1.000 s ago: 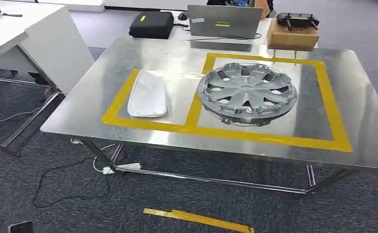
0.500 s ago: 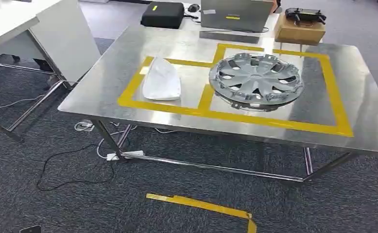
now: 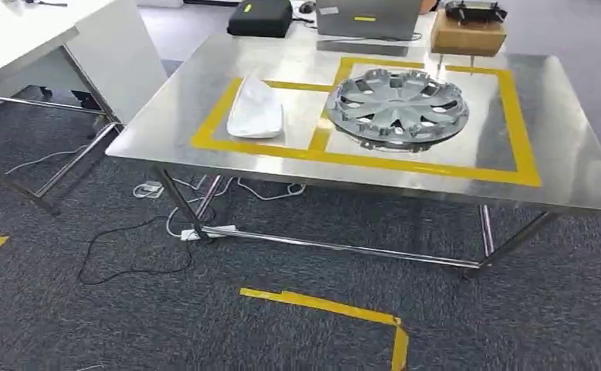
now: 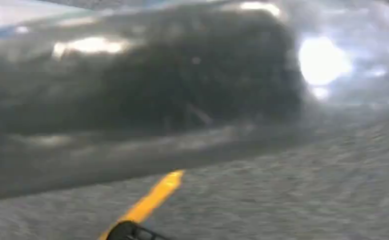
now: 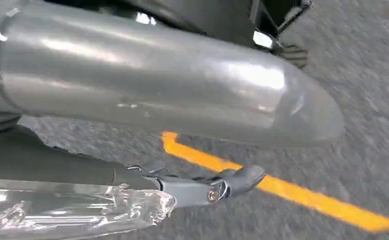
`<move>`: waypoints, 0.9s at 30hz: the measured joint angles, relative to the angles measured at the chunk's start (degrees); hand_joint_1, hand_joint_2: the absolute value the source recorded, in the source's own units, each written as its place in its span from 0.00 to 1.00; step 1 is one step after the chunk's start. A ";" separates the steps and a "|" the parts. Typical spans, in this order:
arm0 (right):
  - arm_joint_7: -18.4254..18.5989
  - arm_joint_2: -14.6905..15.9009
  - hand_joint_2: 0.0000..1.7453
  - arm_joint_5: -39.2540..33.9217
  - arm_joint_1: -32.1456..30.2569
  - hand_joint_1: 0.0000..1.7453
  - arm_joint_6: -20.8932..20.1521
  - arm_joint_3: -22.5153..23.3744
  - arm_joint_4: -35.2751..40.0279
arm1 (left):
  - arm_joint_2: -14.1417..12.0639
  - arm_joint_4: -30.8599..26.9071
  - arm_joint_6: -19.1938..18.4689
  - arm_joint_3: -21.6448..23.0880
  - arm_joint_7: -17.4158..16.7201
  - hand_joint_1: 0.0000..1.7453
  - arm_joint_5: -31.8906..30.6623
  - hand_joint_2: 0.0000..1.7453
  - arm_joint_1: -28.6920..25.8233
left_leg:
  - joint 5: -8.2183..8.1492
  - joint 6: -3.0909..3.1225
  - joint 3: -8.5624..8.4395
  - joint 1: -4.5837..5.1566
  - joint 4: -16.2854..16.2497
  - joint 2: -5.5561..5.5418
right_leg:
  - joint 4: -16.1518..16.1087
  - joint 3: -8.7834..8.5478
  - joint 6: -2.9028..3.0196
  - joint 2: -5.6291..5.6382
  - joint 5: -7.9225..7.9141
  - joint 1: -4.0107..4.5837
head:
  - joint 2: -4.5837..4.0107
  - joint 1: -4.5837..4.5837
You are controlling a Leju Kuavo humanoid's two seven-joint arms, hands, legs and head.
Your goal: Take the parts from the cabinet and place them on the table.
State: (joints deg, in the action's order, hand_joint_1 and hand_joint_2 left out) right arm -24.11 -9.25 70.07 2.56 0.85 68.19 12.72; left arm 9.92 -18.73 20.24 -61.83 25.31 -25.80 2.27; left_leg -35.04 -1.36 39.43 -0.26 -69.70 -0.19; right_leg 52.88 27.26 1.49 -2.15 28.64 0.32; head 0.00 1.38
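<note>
You see a steel table (image 3: 560, 154) marked with yellow tape boxes. A grey hubcap (image 3: 396, 106) lies in the larger box and a white bagged part (image 3: 256, 108) in the smaller, the hubcap overlapping the tape between them. Grey carpet with a yellow floor tape strip (image 3: 336, 311) lies before the table. Your right hand (image 5: 202, 187) hangs over carpet, fingers (image 5: 242, 178) extended beside crinkled clear plastic (image 5: 72, 210); whether it grips that, you cannot tell. The left hand's state is unclear.

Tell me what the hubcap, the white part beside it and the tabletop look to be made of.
Hubcap: probably moulded plastic with a matt silver-grey paint, going by its thin cut-out spokes.
White part: glossy and smooth, likely painted plastic; uncertain.
Table: brushed steel sheet, faintly reflective, marked with yellow tape.
</note>
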 joint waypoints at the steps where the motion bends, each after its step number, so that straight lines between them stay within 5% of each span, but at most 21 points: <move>1: 0.07 0.00 0.00 0.09 0.00 0.00 0.00 0.00 0.00 | 0.02 0.48 -0.04 0.20 -0.92 0.00 -1.09 0.00 0.02 | -0.58 -0.22 0.32 -0.11 -3.54 0.01 | 0.43 1.04 -0.05 -0.59 -0.46 0.00 | 0.00 0.00; 3: 0.26 -0.15 0.00 0.46 0.06 0.00 0.02 0.00 0.00 | 0.31 1.44 -0.68 0.77 -2.69 0.00 -2.60 0.00 -0.03 | 3.41 -0.54 -1.84 -0.46 -4.15 0.10 | 1.67 2.94 -0.31 -1.71 -1.33 -0.03 | 0.00 -0.02; 5: 0.55 -0.39 0.00 0.70 0.08 0.00 0.13 0.02 0.00 | 0.46 1.94 -1.77 1.47 -3.43 0.00 -3.36 0.00 -0.08 | 6.60 -0.56 -7.66 -0.64 2.81 1.12 | 2.91 4.95 -0.73 -2.71 -1.72 -0.08 | 0.00 -0.02; 6: 0.59 -0.46 0.00 0.77 0.12 0.00 0.15 0.04 0.00 | 0.63 2.18 -2.38 1.75 -3.45 0.00 -3.67 0.00 0.02 | 5.61 -0.54 -11.89 -0.65 8.30 3.93 | 3.52 5.37 -0.95 -3.16 -1.85 0.10 | 0.02 -0.11; 7: 0.55 -0.50 0.00 0.81 0.05 0.00 0.15 0.04 0.00 | 0.70 2.34 -2.95 1.95 -3.45 0.00 -3.71 0.00 0.25 | 3.85 -0.46 -14.69 -0.30 12.84 5.50 | 4.25 5.84 -1.19 -3.59 -1.87 0.30 | 0.00 -0.15; 8: 0.48 -0.66 0.00 0.92 0.05 0.00 0.11 0.04 0.00 | 0.83 2.40 -3.71 2.20 -3.41 0.00 -3.84 0.00 0.39 | 2.68 0.62 -15.08 -0.13 14.32 5.13 | 4.58 5.96 -1.56 -4.24 -2.05 0.40 | 0.00 0.04; 11: 0.00 -0.70 0.00 1.01 0.25 0.00 -0.07 0.04 0.00 | 1.01 2.84 -5.29 2.71 -3.08 0.00 -4.06 0.00 -0.06 | 3.62 2.08 -14.13 0.05 14.53 3.41 | 4.52 6.12 -2.70 -5.90 -2.89 0.03 | 0.00 -0.22; 13: -0.11 -0.70 0.00 1.03 0.18 0.00 -0.11 0.04 0.00 | 1.03 2.97 -5.60 2.75 -2.90 0.00 -4.08 0.00 -0.18 | 4.60 2.93 -13.04 -0.09 14.51 2.51 | 8.16 7.90 -3.73 -0.07 1.09 -0.42 | 0.00 0.22; 15: -0.13 -0.70 0.00 1.11 -0.16 0.00 -0.24 0.04 0.00 | 1.22 3.04 -5.77 2.78 -2.79 0.00 -4.17 0.00 0.01 | 5.67 3.20 -11.55 0.14 14.40 0.84 | 17.92 11.59 -3.83 1.76 6.45 -0.41 | 0.00 0.28; 17: -0.20 -0.70 0.00 1.16 -0.35 0.00 -0.26 0.07 0.00 | 1.33 3.19 -6.18 2.78 -2.79 0.00 -4.17 0.00 -0.11 | 6.59 3.33 -10.52 0.55 14.33 -0.77 | 22.36 12.74 -3.48 1.98 7.93 -0.36 | 0.00 0.24; 18: -0.24 -0.70 0.00 1.16 -0.35 0.00 -0.26 0.07 0.00 | 1.33 3.28 -6.25 2.78 -2.79 0.00 -4.15 0.00 -0.21 | 6.89 3.34 -10.21 0.73 14.32 -1.49 | 20.43 11.23 -3.15 2.06 6.59 -0.30 | 0.00 0.24; 20: -0.35 -0.70 0.00 1.18 -0.33 0.00 -0.33 0.07 0.00 | 1.44 3.30 -6.27 2.78 -2.79 0.00 -4.15 0.00 -0.29 | 7.34 3.32 -9.99 1.05 14.31 -3.04 | 10.09 4.95 -2.11 3.19 1.83 -0.11 | 0.00 0.24; 21: -0.37 -0.70 0.00 1.20 -0.30 0.00 -0.33 0.07 0.00 | 1.51 3.32 -6.29 2.78 -2.79 0.00 -4.15 0.00 -0.23 | 7.51 3.21 -9.94 1.07 14.31 -3.77 | 4.57 1.79 -1.35 5.51 0.32 0.06 | 0.00 0.20; 22: -0.39 -0.66 0.00 1.22 -0.29 0.00 -0.33 0.07 0.02 | 1.73 3.39 -6.34 2.78 -2.75 0.00 -4.15 0.00 -0.09 | 7.77 3.01 -9.59 1.26 14.25 -4.12 | 3.08 0.86 -0.83 7.19 1.29 -0.20 | 0.00 0.02; 26: -0.46 -0.68 0.00 1.25 -0.23 0.00 -0.35 0.09 0.02 | 1.84 3.58 -6.36 2.78 -2.75 0.00 -4.10 0.00 -0.31 | 8.74 1.58 -8.38 0.85 14.15 -6.64 | 2.00 0.63 -0.74 5.09 0.34 -0.09 | 0.00 0.18; 27: -0.46 -0.77 0.00 1.25 -0.16 0.00 -0.35 0.11 0.04 | 1.75 3.60 -6.34 2.78 -2.75 0.00 -4.10 0.00 -0.36 | 7.84 1.57 -8.17 0.75 13.25 -4.74 | 1.44 0.49 -0.66 3.95 -0.13 -0.46 | 0.00 0.22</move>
State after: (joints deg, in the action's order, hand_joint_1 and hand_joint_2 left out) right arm -24.57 -10.01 71.32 2.40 0.50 68.30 12.76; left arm 11.67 -15.12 13.90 -59.06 22.56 -29.90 1.91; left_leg -27.20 0.21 31.26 0.49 -56.45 -4.93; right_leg 54.32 27.75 0.82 1.81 28.51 -0.15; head 0.00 1.60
